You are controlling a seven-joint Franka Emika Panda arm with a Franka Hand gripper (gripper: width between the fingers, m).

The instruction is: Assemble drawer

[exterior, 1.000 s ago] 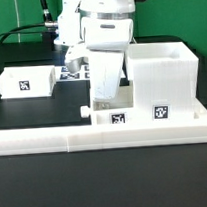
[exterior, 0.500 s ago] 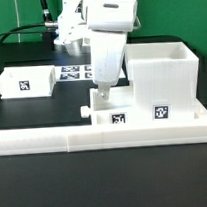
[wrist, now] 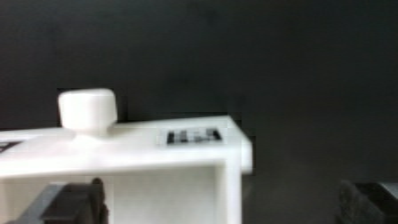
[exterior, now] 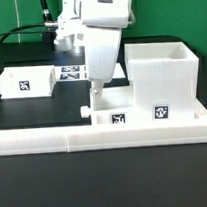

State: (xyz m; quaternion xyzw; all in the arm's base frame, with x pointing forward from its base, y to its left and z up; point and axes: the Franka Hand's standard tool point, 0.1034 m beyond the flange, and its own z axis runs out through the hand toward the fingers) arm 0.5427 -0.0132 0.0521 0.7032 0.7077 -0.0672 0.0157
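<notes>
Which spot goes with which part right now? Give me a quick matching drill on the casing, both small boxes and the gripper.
Things:
1. cube casing
2. box showing its knob
3. box showing no knob
4. gripper

Places or states:
A. alone at the exterior view's left
B. tallest part, at the exterior view's right
C. jaws open, just above the knob end of a box
D. low, close beside the casing

Pairs: 1-B, 2-D, 3-A, 4-C

Three pieces shared the bench.
The casing stood at the exterior view's right, a knobbed box beside it, a second box well left.
</notes>
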